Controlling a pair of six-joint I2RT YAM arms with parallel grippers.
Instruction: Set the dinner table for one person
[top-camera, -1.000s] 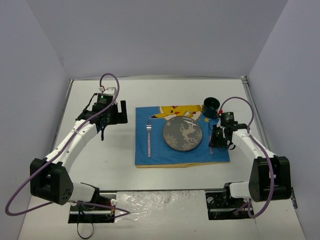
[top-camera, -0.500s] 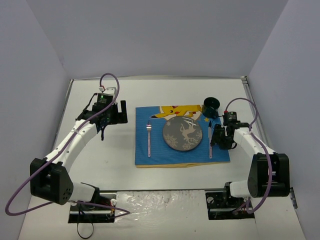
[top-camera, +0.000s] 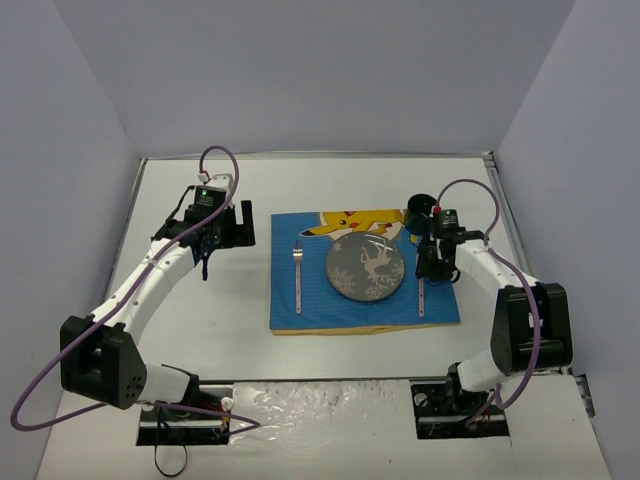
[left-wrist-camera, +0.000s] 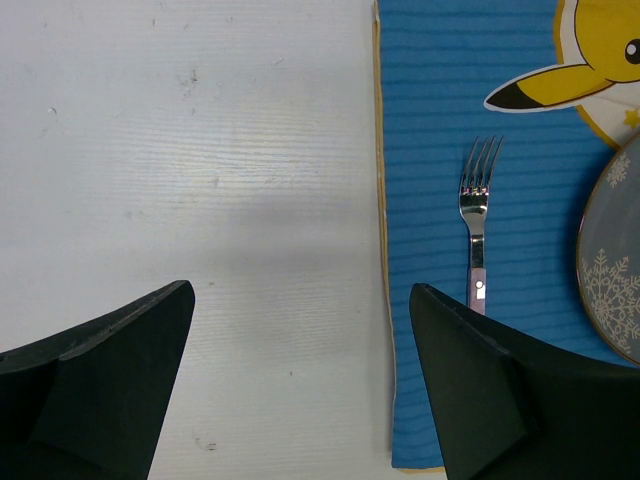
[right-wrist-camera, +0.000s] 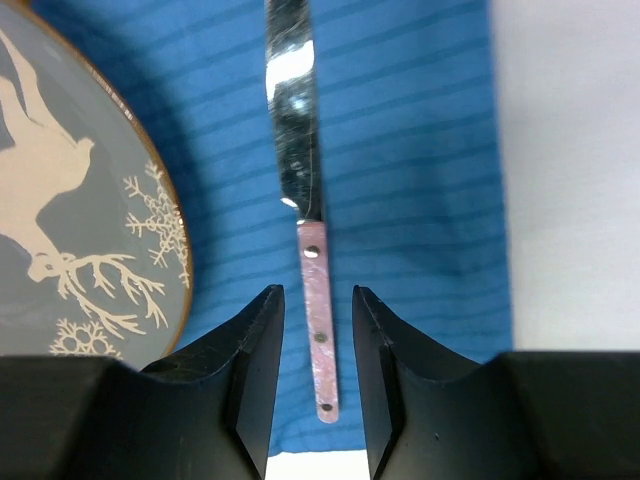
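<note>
Print: the blue placemat (top-camera: 315, 300) is showing a yellow cartoon creature with black-tipped ears along its 12 o'clock edge; the grey plate (top-camera: 366, 268) is carrying a white stag and snowflakes.
Surface: the dinner table (top-camera: 250, 190) is lying white and faintly grained beneath everything, with metal rails edging it.
Room: pale grey walls are standing at 9, 12 and 3 o'clock.
Setting: a fork (top-camera: 298, 280) is lying at the plate's 9 o'clock, a knife (top-camera: 422, 295) at 3, a dark cup (top-camera: 422, 212) at 1.
Left gripper (left-wrist-camera: 300, 300): is hanging over bare tabletop, fingers spread wide.
Right gripper (right-wrist-camera: 317, 300): is hovering above the knife's pink handle, fingers narrowly apart, not pinching it.
</note>
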